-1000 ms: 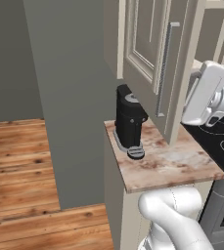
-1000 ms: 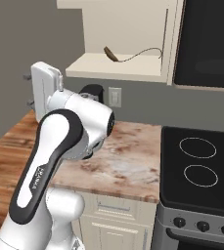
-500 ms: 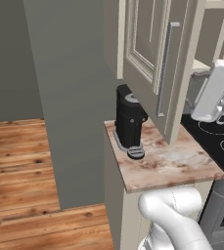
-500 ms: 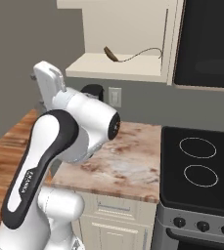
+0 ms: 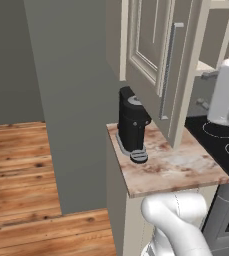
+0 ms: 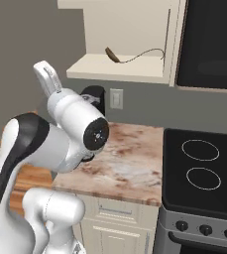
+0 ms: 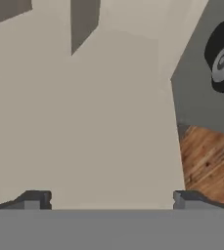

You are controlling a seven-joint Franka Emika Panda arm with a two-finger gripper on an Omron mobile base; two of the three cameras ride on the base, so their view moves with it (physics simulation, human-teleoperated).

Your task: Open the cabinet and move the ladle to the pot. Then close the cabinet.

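I saw the coffee maker under the swung-open cabinet door; the ladle lay on its shelf; gripper wide, empty.

A brown-veined stone counter carries a black coffee machine; a ladle lies on the cabinet shelf.

Kitchen: stove, marble counter, coffee maker.

Coffee machine: black, on marble surface, at its back left.
Stove: right of coffee machine, touching surface.
Outlet: just right of coffee machine.
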